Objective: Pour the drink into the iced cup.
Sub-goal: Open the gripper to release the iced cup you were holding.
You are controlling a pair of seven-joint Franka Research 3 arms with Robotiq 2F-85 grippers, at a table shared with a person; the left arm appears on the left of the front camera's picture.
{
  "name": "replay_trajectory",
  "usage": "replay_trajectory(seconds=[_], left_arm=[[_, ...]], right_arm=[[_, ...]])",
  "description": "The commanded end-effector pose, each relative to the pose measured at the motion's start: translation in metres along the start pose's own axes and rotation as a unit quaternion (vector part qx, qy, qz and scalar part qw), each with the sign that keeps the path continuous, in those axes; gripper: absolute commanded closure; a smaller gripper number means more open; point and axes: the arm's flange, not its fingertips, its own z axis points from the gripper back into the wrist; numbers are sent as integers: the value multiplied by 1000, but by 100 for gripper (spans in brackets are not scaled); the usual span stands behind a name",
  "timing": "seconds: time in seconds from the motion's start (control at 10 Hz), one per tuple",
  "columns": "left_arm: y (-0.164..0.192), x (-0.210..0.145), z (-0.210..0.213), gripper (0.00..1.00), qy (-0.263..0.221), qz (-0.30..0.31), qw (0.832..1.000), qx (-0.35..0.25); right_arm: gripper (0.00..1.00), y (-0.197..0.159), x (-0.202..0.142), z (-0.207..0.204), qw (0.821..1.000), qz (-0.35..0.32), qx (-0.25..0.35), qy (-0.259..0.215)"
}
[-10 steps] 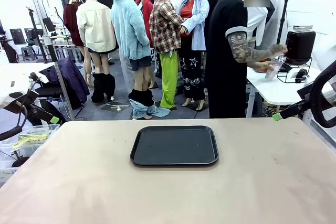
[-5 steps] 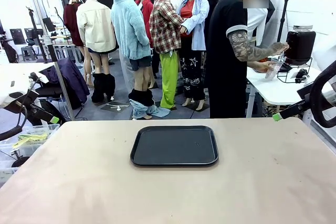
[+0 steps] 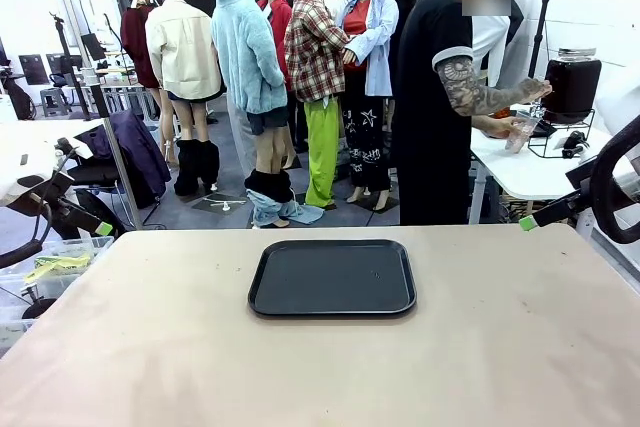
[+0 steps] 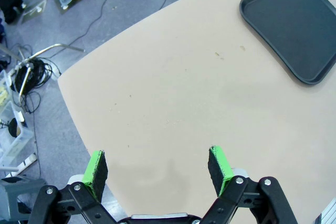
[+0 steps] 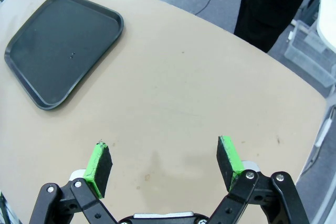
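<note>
Your stock: one black tray [image 3: 332, 278], bare, mid-table [image 3: 150, 347]. Left gripper [image 4: 157, 169] and right gripper [image 5: 164, 163] both spread wide, grasping nothing, above tabletop beside the tray. Background: boxy black case on a side table beyond the tray, where a person's hands [image 3: 527, 92] grasp a clear cup [image 3: 520, 132].

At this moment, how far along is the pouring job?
Nothing looks done: the black tray on the table carries no cup or drink. In hand: the person is at a side table holding a clear cup by a boxy black case. Both the left tool and right tool are open, holding nothing. All pouring remains.
</note>
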Motion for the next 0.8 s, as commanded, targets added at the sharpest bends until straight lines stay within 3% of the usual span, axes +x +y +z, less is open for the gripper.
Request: replay_trajectory(seconds=[0.0,0.7], left_arm=[[1,0,1,0,-1,0,1000,1],[1,0,1,0,-1,0,1000,1]], right_arm=[[0,-3,1,-2,1000,4,-1,3],[0,-3,1,-2,1000,4,-1,3]])
